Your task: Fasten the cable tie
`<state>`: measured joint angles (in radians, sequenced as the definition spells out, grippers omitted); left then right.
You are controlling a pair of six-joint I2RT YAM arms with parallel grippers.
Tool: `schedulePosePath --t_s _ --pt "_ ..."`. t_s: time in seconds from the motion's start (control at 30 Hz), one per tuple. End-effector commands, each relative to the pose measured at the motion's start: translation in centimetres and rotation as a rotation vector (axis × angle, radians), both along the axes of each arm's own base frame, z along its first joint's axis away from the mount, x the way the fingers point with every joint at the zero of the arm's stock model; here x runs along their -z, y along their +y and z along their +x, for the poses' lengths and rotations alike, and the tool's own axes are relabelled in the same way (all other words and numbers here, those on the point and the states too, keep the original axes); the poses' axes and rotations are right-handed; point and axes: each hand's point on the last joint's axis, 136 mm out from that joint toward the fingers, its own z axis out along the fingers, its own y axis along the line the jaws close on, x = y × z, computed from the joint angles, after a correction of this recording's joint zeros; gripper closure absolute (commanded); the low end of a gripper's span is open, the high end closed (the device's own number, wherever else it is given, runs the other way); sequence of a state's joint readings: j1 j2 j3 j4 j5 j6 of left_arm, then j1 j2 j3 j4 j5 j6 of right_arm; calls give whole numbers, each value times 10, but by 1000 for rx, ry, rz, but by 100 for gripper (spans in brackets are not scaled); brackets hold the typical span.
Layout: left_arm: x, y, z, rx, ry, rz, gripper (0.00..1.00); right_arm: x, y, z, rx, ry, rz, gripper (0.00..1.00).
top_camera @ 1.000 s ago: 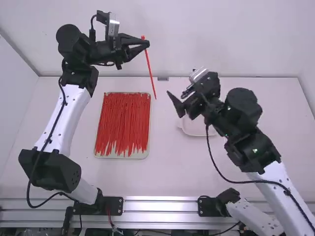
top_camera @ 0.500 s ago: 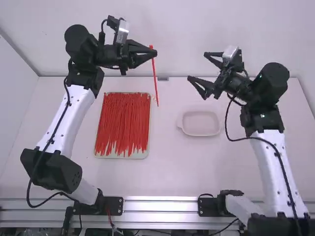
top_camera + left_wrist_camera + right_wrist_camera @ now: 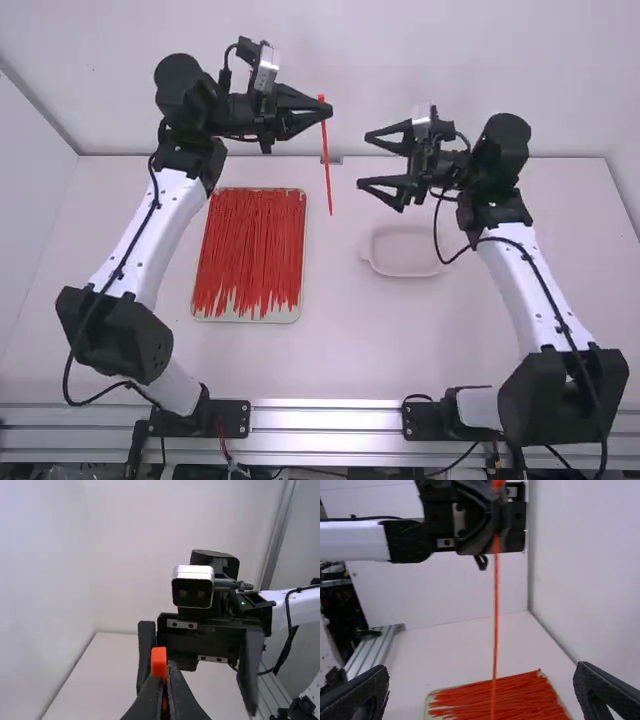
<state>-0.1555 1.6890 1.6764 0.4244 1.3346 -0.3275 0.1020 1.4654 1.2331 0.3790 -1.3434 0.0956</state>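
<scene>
A single red cable tie [image 3: 326, 155] hangs straight down from my left gripper [image 3: 322, 113], which is shut on its head end high above the table's back. In the left wrist view the tie's orange head [image 3: 158, 662] sits pinched between my fingers. My right gripper [image 3: 367, 158] stands wide open just right of the hanging tie, facing it, with nothing between its fingers. The right wrist view has the tie [image 3: 495, 615] dangling from the left gripper [image 3: 492, 510]. Across from me in the left wrist view is the right gripper [image 3: 200, 645].
A tray [image 3: 296, 316] heaped with several red cable ties [image 3: 250, 250] lies left of centre. A shallow white bowl [image 3: 405, 250] rests on the table under the right arm. Bare white table lies in front of both.
My right arm has swung back and turned its open gripper to face left, close beside the hanging tie. The left gripper has carried the tie a little to the right.
</scene>
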Motion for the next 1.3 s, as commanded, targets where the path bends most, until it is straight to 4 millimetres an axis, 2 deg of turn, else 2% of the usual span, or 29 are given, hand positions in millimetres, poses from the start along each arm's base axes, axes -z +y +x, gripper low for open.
schedulePosePath --t_s 0.0,0.1,0.3,0.43,0.5,0.6,0.8,1.07,1.27 --pt "-5 0 -3 15 -15 4 98 -3 10 -5 -53 -28 -1 2" --pt "5 -1 -1 24 10 22 98 5 20 -6 -78 -14 -5 3" --pt "25 -2 -9 82 10 61 98 25 30 -5 -101 0 -30 5" --pt "34 -2 -10 89 42 73 98 38 38 -12 -129 -7 -50 12" --pt "36 -2 -19 137 9 76 98 43 42 -14 -133 -14 -62 17" --pt "37 -2 -23 164 -20 75 98 50 48 -10 -93 -1 -86 21" --pt "34 -3 -23 162 -25 73 98 47 57 -12 -101 -34 -85 36" --pt "22 -10 -28 179 -40 62 98 45 57 -11 -93 -44 -83 53" --pt "17 -10 -18 123 -1 53 98 45 57 -11 -92 -44 -84 54"
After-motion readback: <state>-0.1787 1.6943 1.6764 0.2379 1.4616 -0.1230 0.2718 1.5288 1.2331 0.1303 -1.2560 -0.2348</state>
